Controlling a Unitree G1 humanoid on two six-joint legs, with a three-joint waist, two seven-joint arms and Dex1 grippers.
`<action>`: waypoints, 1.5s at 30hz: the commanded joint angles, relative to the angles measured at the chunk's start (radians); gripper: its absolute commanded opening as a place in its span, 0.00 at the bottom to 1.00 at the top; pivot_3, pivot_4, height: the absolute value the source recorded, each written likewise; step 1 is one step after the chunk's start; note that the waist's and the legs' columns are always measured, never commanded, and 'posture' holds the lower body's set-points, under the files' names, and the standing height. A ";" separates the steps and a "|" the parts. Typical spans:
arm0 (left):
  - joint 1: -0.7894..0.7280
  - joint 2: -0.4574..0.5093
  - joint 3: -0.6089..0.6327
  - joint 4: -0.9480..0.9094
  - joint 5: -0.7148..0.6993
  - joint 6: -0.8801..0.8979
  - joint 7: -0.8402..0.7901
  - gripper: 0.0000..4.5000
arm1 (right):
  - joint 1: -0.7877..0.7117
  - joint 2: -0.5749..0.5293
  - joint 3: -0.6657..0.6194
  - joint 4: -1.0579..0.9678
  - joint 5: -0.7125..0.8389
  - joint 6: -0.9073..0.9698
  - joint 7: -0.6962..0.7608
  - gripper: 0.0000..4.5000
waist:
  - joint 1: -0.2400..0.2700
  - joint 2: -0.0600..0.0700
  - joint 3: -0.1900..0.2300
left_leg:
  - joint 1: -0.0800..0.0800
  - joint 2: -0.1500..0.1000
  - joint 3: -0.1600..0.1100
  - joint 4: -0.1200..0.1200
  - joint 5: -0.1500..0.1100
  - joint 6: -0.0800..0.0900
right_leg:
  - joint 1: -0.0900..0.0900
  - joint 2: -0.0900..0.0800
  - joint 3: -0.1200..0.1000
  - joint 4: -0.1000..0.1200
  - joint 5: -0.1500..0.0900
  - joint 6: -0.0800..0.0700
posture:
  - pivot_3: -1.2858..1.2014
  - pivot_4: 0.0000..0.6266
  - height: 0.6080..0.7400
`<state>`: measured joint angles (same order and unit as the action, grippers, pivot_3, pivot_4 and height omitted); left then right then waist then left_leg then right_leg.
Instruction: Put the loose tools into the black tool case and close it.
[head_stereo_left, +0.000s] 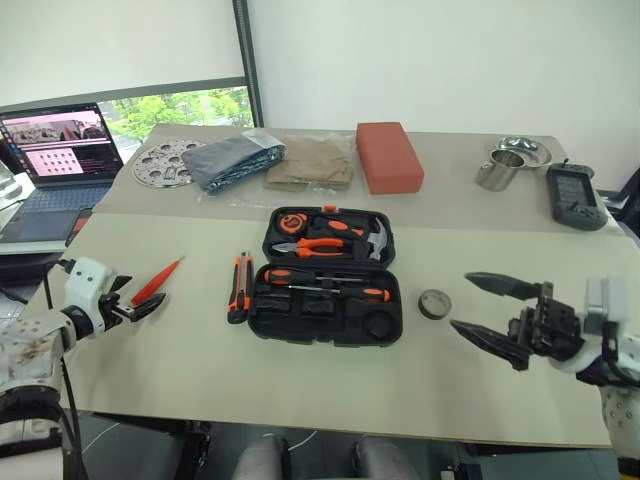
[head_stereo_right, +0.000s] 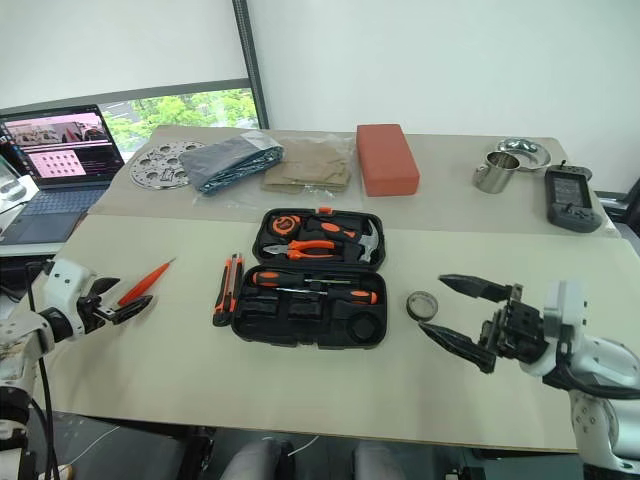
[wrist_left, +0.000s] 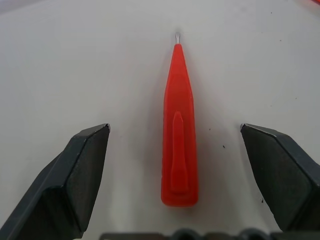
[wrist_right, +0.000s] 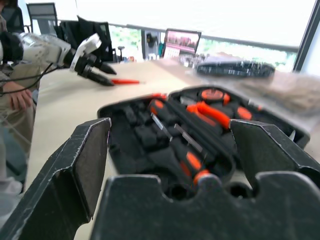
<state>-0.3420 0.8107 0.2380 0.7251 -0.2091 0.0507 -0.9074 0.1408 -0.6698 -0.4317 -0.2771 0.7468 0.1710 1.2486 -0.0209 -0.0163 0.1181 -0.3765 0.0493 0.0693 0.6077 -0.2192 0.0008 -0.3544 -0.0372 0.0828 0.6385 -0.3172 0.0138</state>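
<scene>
Here, view by view:
Head views: a beige tabletop (head_stereo_left: 200, 370) carries the open black plastic hinged tool case (head_stereo_left: 325, 276) at its centre, with two orange-and-black-handled screwdrivers (head_stereo_left: 325, 283) seated in its near half.
Knife: a black-and-orange utility knife (head_stereo_left: 239, 286) lies just left of the case.
Tape: a small dark tape roll (head_stereo_left: 434, 303) lies just right of the case.
Orange tool: a slim all-orange tool (head_stereo_left: 157, 280) lies far left on the tabletop.
Left wrist view: the left end effector (wrist_left: 175, 172) is wide open and holds nothing; its black fingers (wrist_left: 82, 175) flank the slim tool's blunt end without touching it.
Right wrist view: the right end effector (wrist_right: 172, 150) is wide open, empty, and faces the open case.
Head views, right side: that end effector hangs right of the tape roll, apart from it.
</scene>
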 joint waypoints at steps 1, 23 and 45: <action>-0.050 0.003 -0.024 0.062 0.026 0.009 -0.004 1.00 | 0.025 -0.018 -0.069 -0.058 0.048 -0.004 0.000 0.98 | 0.004 0.001 0.000 | 0.000 0.000 0.000 0.000 0.000 0.000 | 0.000 0.000 0.000 0.000 0.000 0.000 | 0.52 0.24 1.00; -0.179 -0.022 0.012 0.000 -0.090 0.157 -0.136 0.10 | 0.120 -0.014 -0.098 -0.140 0.082 0.007 -0.067 1.00 | 0.010 0.000 -0.001 | 0.001 0.000 0.001 0.001 0.000 0.000 | 0.000 0.002 0.000 0.002 0.000 0.001 | 0.52 0.24 1.00; -0.406 -0.164 -0.527 -0.394 0.082 -0.039 -0.550 0.10 | 0.116 -0.011 -0.064 -0.144 0.058 -0.004 -0.079 1.00 | 0.005 0.002 -0.003 | -0.007 -0.001 0.000 0.004 0.000 0.000 | 0.002 0.016 0.013 -0.005 0.000 0.000 | 0.52 0.24 1.00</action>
<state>-0.7139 0.6494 -0.2687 0.2891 -0.1734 0.0781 -1.4508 0.2615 -0.6748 -0.4828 -0.3858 0.8010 0.1779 1.1754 -0.0161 -0.0146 0.1150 -0.3831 0.0486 0.0685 0.6127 -0.2190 0.0010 -0.3529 -0.0211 0.0961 0.6334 -0.3174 0.0142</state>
